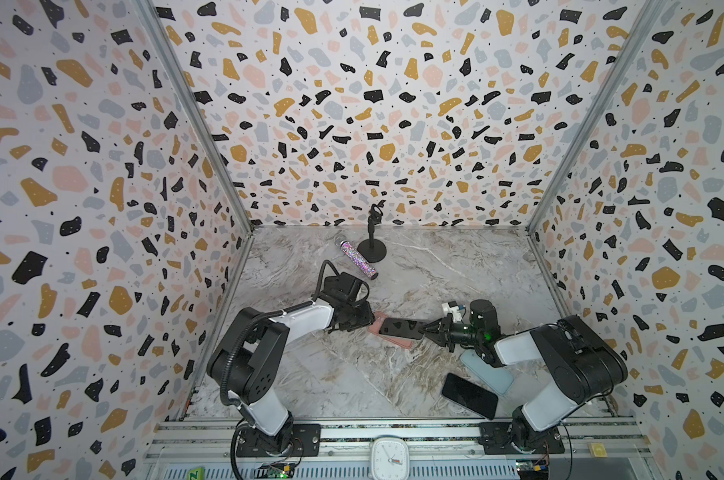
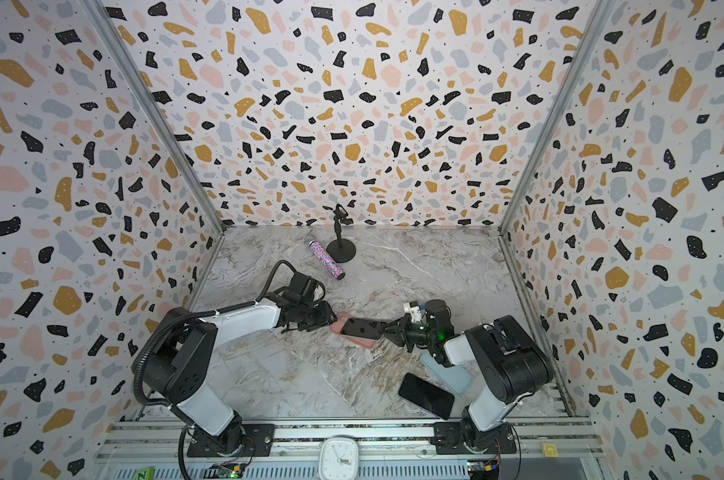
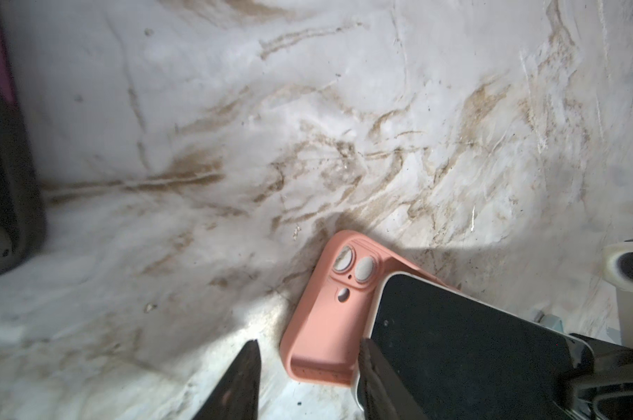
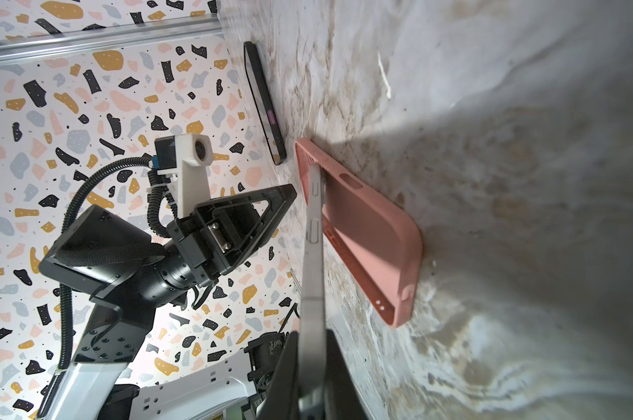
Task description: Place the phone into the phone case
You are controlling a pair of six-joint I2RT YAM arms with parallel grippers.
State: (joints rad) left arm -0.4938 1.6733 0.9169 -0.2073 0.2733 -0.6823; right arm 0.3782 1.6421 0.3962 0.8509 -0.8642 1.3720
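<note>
Two tools: my left tool (image 1: pixel 366 321) stands with jaws apart, holding nothing, at the camera end of the phone case (image 1: pixel 395 341); my right tool (image 1: pixel 426 328) is clamped on the phone (image 1: pixel 399 328).
Phone: dark screen up, pale rim, tilted; the end toward my left tool rests on the case, the gripped end is lifted.
Case: salmon pink, open side up, mid-desk.
Hard to tell: whether my left finger (image 3: pixel 378 378) touches the phone; my right arm partly covers a light-blue case (image 1: pixel 489 376).
Desk (image 1: pixel 343 374): grey-brown marble; near, a second black phone (image 1: pixel 470 395); far back, a glittery microphone (image 1: pixel 358 259) beside a black stand (image 1: pixel 372 249).
Room: terrazzo-patterned walls (image 1: pixel 102 166) on three sides.
</note>
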